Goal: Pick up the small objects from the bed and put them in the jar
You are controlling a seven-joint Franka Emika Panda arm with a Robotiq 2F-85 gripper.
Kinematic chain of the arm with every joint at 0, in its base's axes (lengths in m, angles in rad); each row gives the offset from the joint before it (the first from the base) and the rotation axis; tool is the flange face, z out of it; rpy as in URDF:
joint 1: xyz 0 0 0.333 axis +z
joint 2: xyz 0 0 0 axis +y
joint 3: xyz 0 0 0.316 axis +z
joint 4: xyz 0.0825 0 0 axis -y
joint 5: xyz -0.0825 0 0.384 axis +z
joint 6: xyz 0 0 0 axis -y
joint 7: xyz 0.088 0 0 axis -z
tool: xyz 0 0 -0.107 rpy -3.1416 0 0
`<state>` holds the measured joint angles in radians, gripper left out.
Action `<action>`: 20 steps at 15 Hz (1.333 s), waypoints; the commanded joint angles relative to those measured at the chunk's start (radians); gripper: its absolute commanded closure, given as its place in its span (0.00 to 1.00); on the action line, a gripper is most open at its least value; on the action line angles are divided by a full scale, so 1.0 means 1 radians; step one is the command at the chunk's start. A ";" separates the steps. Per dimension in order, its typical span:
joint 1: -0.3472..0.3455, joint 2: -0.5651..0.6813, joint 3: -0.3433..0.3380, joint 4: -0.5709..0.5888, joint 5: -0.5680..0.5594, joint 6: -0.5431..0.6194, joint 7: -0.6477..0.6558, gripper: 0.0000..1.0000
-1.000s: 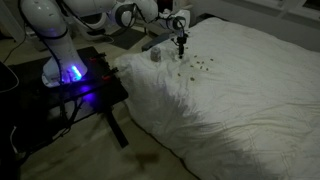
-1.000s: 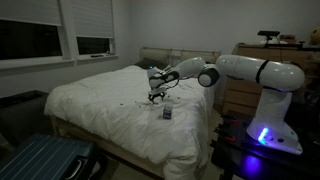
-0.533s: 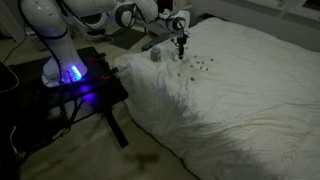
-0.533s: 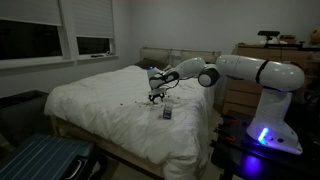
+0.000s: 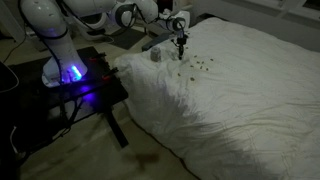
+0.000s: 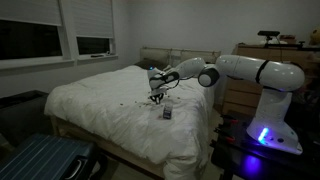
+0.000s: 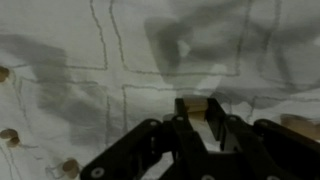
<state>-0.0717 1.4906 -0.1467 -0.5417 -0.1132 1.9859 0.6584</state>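
Down low over the bed [image 5: 240, 100], the gripper [image 5: 181, 43] points straight at the wrinkled white cover, close to the edge that faces the robot base [image 5: 68, 70] and the black side table [image 5: 85, 92]. Its jaws stand narrow: in the wrist view the two dark fingers [image 7: 216, 122] of the gripper [image 7: 198, 125] are drawn close, with one pale tan bit sitting between them. Whether that bit is actually pinched or only framed by them, I cannot tell. The small objects [image 5: 200, 64] lie scattered on the cover just beyond the gripper, further in from that edge; in the wrist view a few more small objects [image 7: 9, 135] show as brownish specks along the left side. The jar [image 5: 156, 55] stands upright on the bed near the gripper, on the side toward the bed's corner, apart from the scattered bits. In an exterior view the gripper [image 6: 155, 96] hangs just above the bed [image 6: 95, 115], with the jar [image 6: 167, 113] near it, toward the edge by the robot.
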 commanded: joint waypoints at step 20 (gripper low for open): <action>-0.007 -0.046 0.039 0.156 0.036 -0.329 -0.084 0.99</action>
<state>-0.0776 1.4797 -0.1349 -0.3938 -0.0972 1.7480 0.6306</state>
